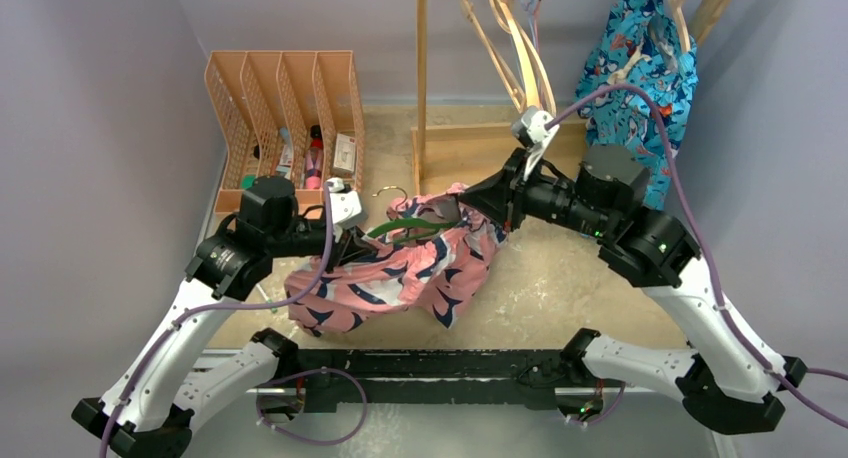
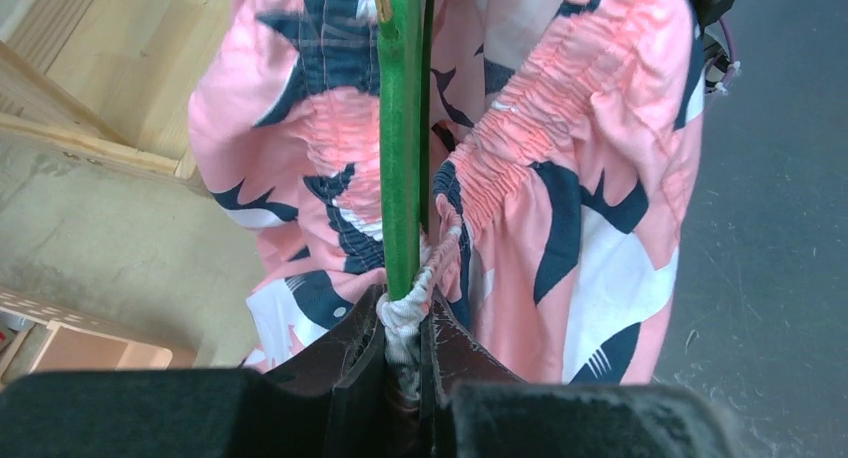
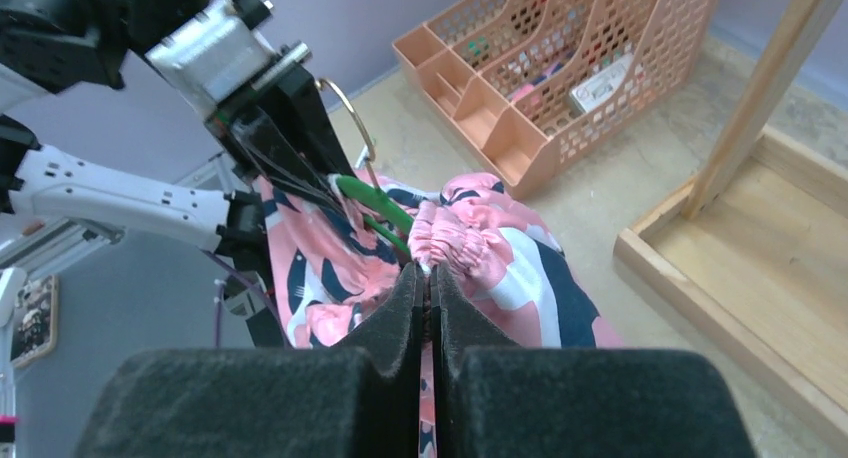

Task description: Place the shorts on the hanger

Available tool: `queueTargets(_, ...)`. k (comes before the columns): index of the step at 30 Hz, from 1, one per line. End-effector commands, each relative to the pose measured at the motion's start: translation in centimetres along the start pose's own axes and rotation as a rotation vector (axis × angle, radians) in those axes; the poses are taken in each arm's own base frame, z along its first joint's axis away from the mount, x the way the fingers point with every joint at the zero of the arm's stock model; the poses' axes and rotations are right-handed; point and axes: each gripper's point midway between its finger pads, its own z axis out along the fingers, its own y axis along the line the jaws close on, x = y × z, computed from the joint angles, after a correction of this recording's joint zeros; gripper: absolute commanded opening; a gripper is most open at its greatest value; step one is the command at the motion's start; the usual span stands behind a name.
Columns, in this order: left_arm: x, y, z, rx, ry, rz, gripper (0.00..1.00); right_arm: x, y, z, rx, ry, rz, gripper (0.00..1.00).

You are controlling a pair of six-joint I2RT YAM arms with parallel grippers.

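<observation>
At left gripper (image 2: 404, 316): jaws clamped on green hanger (image 2: 402, 158), white drawstring (image 2: 421, 283) caught in too, probably anchoring both. Right gripper (image 3: 430, 278) pinches the elastic waistband (image 3: 462, 240), pulling it rightward over the hanger. Pink shorts (image 1: 400, 273) bunched mid-table between us, not seated yet.

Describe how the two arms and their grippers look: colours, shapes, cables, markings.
Both the left arm and the right arm have smooth white links joined by bulky black joints. A purple cable runs along each. A small green light glows on a black joint of the right arm. The left gripper and the right gripper have black wedge-shaped fingers above matte, dark padding.
</observation>
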Motion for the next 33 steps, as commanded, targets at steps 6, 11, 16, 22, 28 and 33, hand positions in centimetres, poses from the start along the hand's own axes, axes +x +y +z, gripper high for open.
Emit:
queueTargets(6,-2.7,-1.0,-0.3,0.054,-0.115,0.082,0.00,5.8,-4.5,2.5,0.174,0.191,-0.001,0.15)
queueTargets(11,-3.1,-0.8,-0.2,0.051,-0.121,0.093,0.00,5.2,-3.3,2.7,0.118,0.201,0.012,0.29)
queueTargets(16,-3.5,-0.9,0.0,0.068,-0.134,0.092,0.00,5.1,-1.5,3.7,-0.003,0.182,0.006,0.38)
queueTargets(22,-3.3,-1.0,0.3,0.090,-0.126,0.088,0.00,3.8,1.1,4.5,-0.158,0.138,-0.050,0.51)
queueTargets(28,-3.8,-1.2,0.4,0.111,-0.140,0.101,0.00,4.8,2.5,5.6,-0.288,0.129,-0.127,0.53)
queueTargets(33,-4.0,-1.7,0.3,0.144,-0.150,0.116,0.00,5.7,2.9,6.6,-0.341,0.127,-0.165,0.52)
